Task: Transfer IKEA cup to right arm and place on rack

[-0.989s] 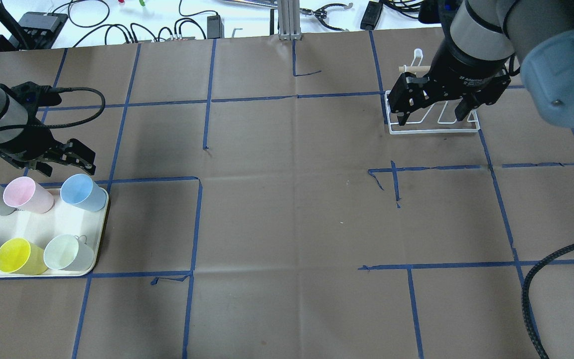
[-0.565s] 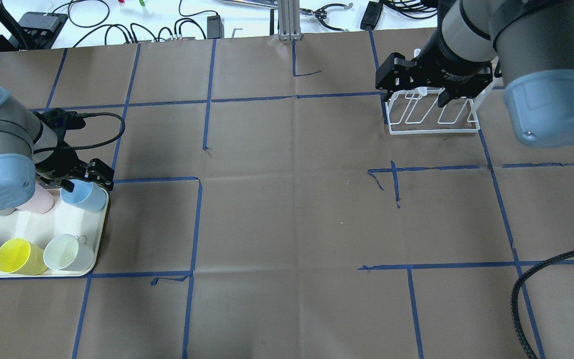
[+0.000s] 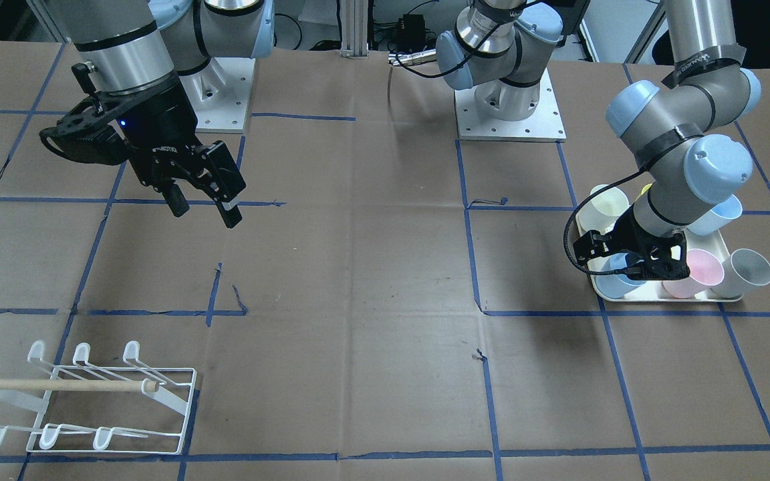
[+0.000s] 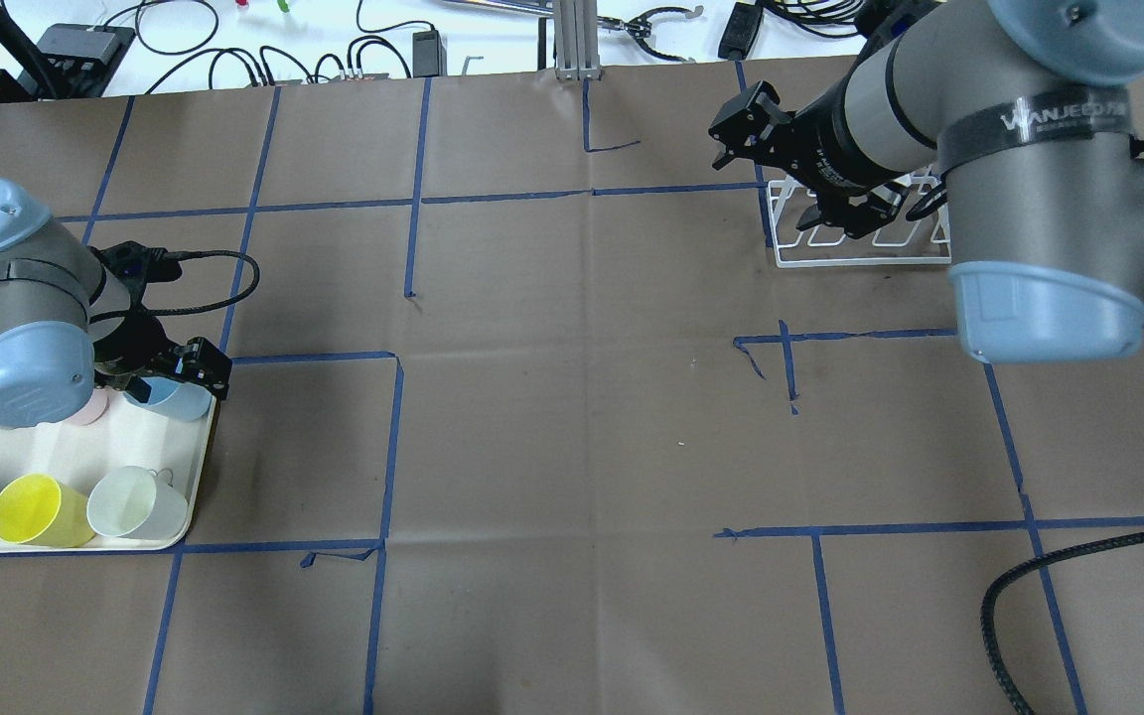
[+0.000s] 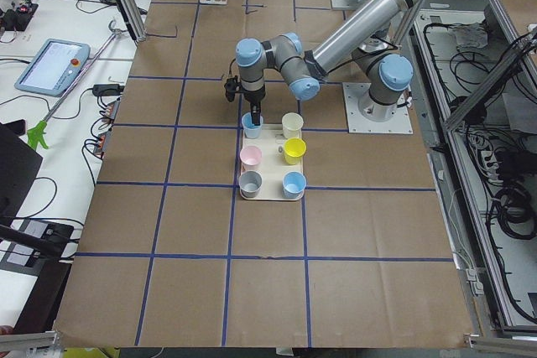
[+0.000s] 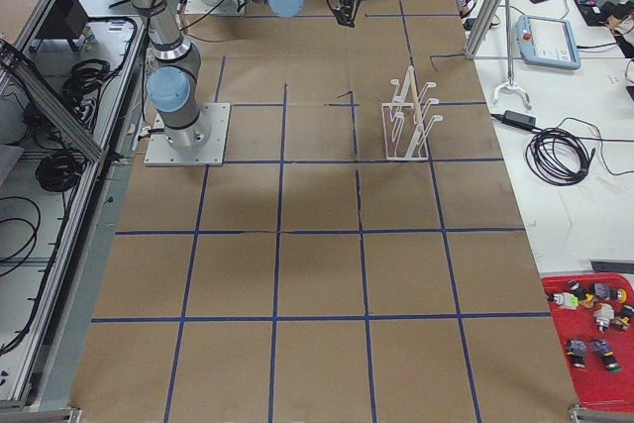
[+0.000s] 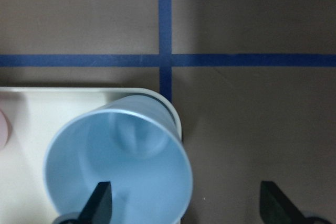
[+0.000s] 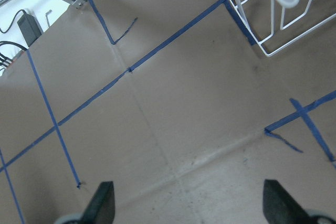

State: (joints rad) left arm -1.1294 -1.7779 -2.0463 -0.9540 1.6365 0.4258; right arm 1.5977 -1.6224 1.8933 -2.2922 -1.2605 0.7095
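Descent done: my left claw (image 7: 186,200) has dropped from above the tray's far edge and now straddles the blue cup (image 7: 118,166). Its jaws are spread, one finger inside the rim, the other outside at three o'clock. Nothing is gripped yet, and whether the inner finger touches the wall is hard to judge. The cup stands upright at the one-o'clock corner of the cream tray (image 4: 135,437). My right claw (image 3: 204,214), also spread and empty, has swung off the rack (image 3: 57,385) toward the table's middle, ready to receive. Squeeze comes next, I reckon.
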